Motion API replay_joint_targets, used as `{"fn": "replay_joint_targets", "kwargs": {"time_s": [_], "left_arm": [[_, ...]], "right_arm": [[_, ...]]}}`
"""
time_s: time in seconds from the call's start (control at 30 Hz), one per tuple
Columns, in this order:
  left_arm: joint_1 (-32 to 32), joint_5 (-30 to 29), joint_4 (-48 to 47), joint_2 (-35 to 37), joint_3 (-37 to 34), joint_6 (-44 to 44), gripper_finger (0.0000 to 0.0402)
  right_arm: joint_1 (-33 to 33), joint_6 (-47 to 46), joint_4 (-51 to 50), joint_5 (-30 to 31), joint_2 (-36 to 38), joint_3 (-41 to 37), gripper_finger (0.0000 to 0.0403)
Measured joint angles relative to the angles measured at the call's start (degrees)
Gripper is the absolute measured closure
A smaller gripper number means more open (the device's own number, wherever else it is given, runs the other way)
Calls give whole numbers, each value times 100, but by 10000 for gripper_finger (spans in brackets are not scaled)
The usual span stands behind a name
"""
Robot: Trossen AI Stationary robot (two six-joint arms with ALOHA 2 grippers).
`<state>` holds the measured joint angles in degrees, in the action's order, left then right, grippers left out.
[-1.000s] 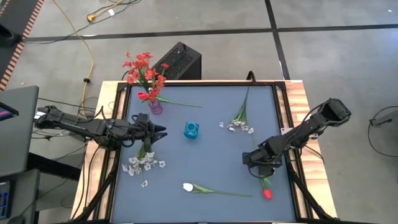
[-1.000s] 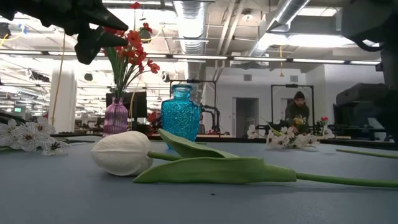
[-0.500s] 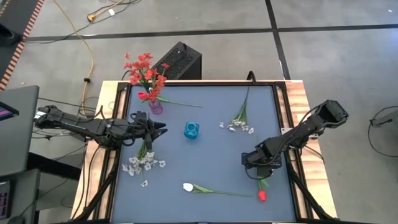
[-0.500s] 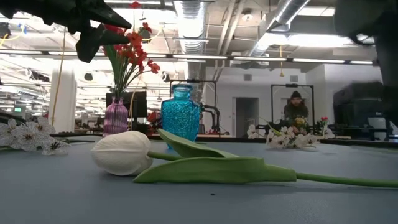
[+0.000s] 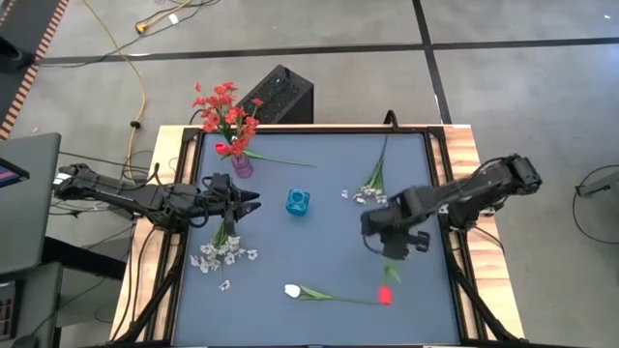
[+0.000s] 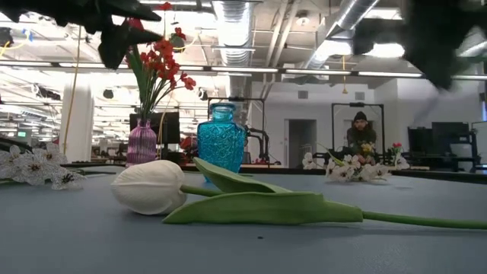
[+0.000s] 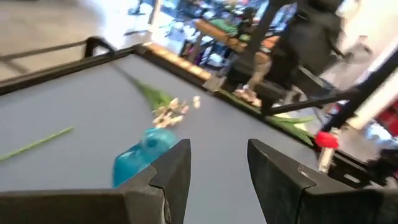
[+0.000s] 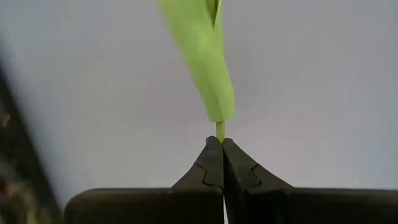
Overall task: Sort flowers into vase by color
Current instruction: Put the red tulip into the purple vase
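Now the right claw [image 5: 387, 253] is closed tightly on the thin green stem of the red tulip [image 5: 385, 296], whose bud hangs above the table [image 5: 329, 242] near the white tulip [image 5: 292, 290]. The left claw [image 5: 253, 201] is half open and holds nothing; it is beside the blue vase [image 5: 298, 203]. Red sprays [image 5: 221, 106] stand in the purple vase [image 5: 241, 165]. White blossom sprays [image 5: 221, 255] lie on the table.

Open-plan lab: exposed ceiling ducts [image 6: 228, 23], strip lights, equipment benches, concrete floor [image 5: 319, 29], cables.
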<state>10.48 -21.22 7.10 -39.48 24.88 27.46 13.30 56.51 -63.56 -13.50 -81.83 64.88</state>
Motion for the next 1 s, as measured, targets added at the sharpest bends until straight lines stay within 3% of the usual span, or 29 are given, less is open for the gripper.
{"fn": "replay_joint_targets", "kwargs": {"time_s": [0.13,0.33,0.53,0.63,0.83,1.0], "left_arm": [[0,252,489,2,0,-537,255],[0,275,908,0,0,-1131,255],[0,240,1391,0,0,-1714,255],[0,183,1537,4,0,-1832,255],[0,179,1607,0,0,-2015,254],[0,287,1679,11,0,-1936,237]], "right_arm": [[-658,-405,489,-672,3,685,387],[-1360,-1768,3043,-1518,9,1332,387],[-1689,-4834,6613,-1343,-146,1370,382],[-1834,-6004,7774,-1225,-418,1368,383],[-1892,-7108,9337,-1197,-1139,1360,387],[-1857,-7181,9724,-946,-1627,1357,387]]}}
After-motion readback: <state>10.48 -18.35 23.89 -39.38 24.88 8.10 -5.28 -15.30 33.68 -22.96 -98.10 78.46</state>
